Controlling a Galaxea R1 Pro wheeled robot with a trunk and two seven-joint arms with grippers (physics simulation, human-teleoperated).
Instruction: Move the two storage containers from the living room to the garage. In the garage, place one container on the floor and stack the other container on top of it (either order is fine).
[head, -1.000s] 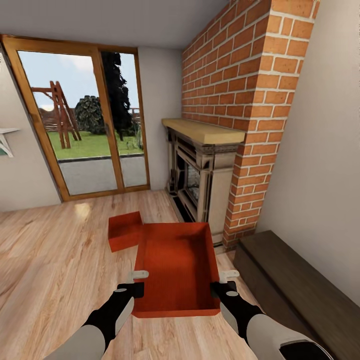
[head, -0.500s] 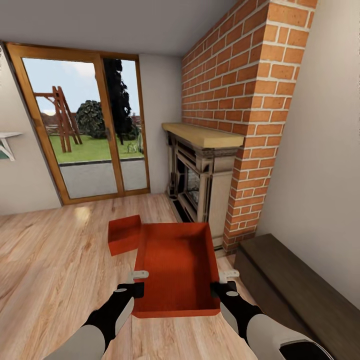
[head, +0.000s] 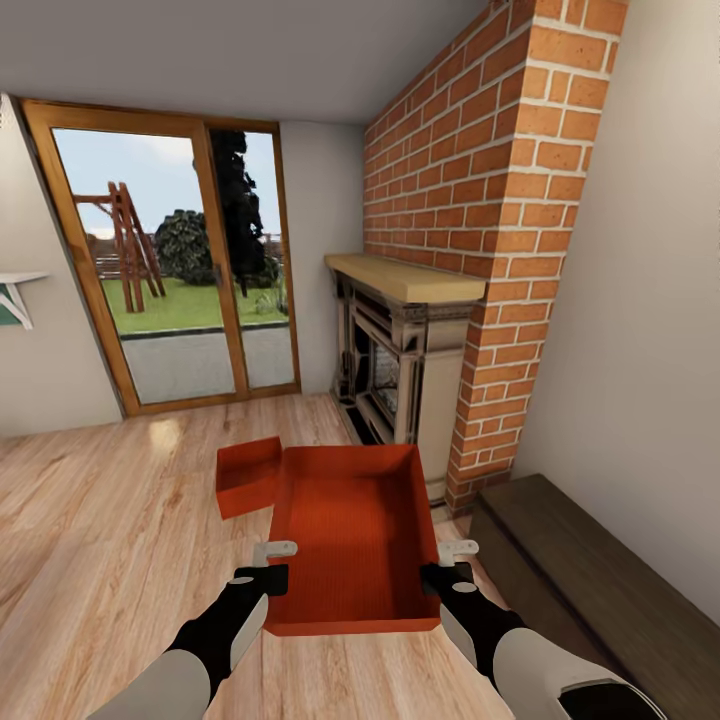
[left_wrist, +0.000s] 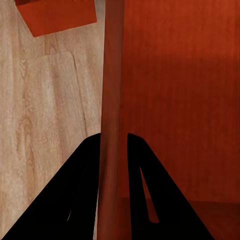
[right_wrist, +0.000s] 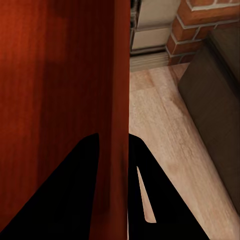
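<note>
I am in the living room, holding one red-orange storage container (head: 350, 530) level in front of me. My left gripper (head: 272, 566) is shut on its left wall (left_wrist: 111, 90). My right gripper (head: 447, 566) is shut on its right wall (right_wrist: 118, 90). Each wrist view has the thin wall running between my black fingers (left_wrist: 80, 190) (right_wrist: 75, 190). The second storage container (head: 248, 476) (left_wrist: 56, 15) rests on the wood-plank flooring (head: 110, 520), just past the held one's far left corner. The garage and its floor are out of view.
A long dark brown chest (head: 590, 580) (right_wrist: 215, 95) lies close on my right along the wall. The brick chimney (head: 500, 250) and fireplace mantel (head: 400, 340) stand ahead on the right. Wood-framed glass doors (head: 170, 270) close the far wall. Open flooring spreads to the left.
The whole picture has shifted a little, so the camera has moved. The held container keeps its place between both grippers, and the second container stays on the flooring.
</note>
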